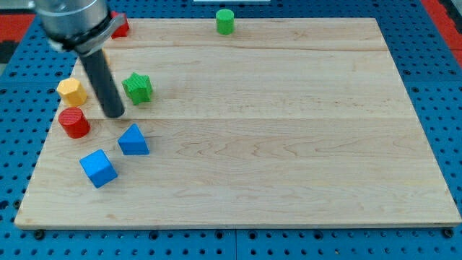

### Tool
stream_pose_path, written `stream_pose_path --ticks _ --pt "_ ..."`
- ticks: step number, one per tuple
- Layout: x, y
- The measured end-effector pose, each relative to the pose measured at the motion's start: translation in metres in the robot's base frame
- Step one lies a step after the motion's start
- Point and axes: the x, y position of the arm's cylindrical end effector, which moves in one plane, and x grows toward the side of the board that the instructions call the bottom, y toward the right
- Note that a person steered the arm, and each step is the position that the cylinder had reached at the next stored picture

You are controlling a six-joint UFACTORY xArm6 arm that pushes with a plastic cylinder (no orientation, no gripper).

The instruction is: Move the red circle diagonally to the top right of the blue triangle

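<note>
The red circle [73,123] lies near the board's left edge. The blue triangle [133,140] lies to its right and a little lower. My tip [114,113] rests on the board between them, to the right of and slightly above the red circle, up and to the left of the blue triangle, apart from both. The green star [137,87] stands just up and to the right of the tip.
A yellow hexagon [72,91] sits above the red circle. A blue cube [98,168] lies below and left of the triangle. A green cylinder [225,22] stands at the top edge. Another red block [120,27] shows at top left, partly hidden by the arm.
</note>
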Motion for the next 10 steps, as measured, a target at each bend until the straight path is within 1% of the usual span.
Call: stream_pose_path --ticks 1,2,3,4,5,6,8,9,10 --pt "0.046 -0.003" --pt "0.046 -0.070" --pt "0.027 -0.082" --pt "0.009 -0.067" --pt "-0.005 -0.065" --pt "-0.021 -0.079" --pt "-0.022 0.089" --pt "-0.043 0.169" --pt "-0.103 0.245"
